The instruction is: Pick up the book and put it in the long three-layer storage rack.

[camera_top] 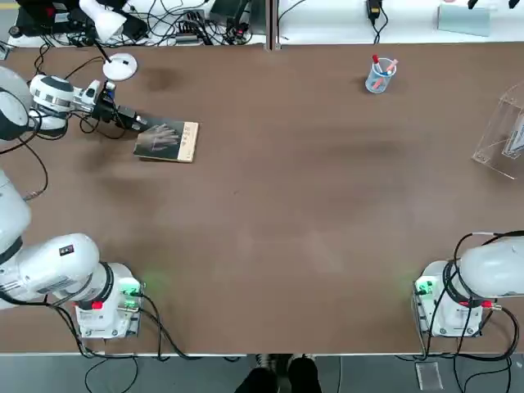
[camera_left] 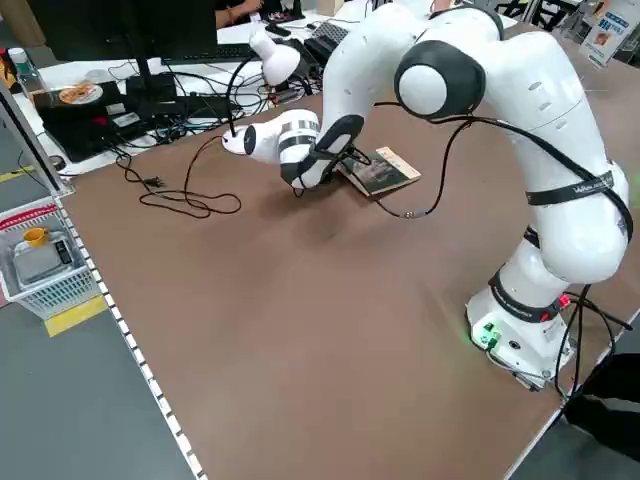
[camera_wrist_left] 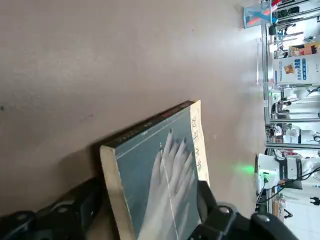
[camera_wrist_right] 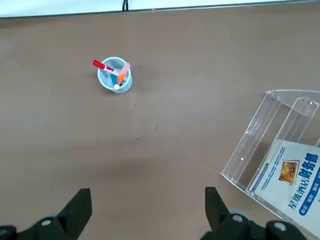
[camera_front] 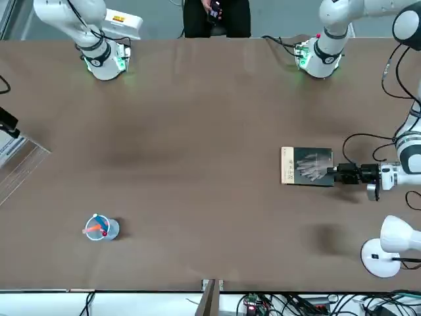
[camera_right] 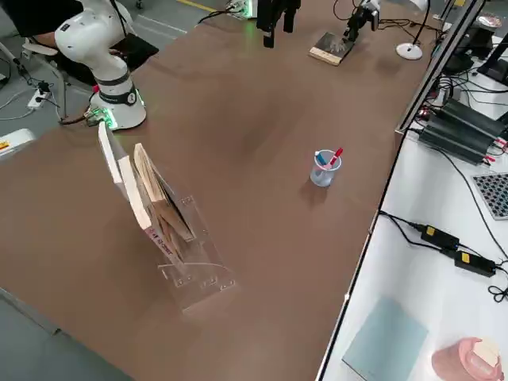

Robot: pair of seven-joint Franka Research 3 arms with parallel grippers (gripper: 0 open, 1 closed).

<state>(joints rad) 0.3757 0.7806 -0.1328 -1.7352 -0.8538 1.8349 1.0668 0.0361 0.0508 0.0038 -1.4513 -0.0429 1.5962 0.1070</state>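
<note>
Two white robot arms share the brown table (camera_top: 295,213). At the upper left of the top view, the left gripper (camera_top: 135,123) reaches level along the tabletop to the small thin book (camera_top: 168,141) with its dark grey cover, pale hand picture and tan strip. In the left wrist view its black fingers (camera_wrist_left: 210,205) stand apart on either side of the book's near end, one over the cover, one beside the page edge; whether they press it I cannot tell. The book lies flat. The long transparent acrylic rack (camera_top: 503,135) sits at the right edge of the top view, well apart from the book. The right gripper (camera_wrist_right: 145,210) hangs with its fingers wide apart over bare table, near a small clear pen cup (camera_wrist_right: 115,75).
</note>
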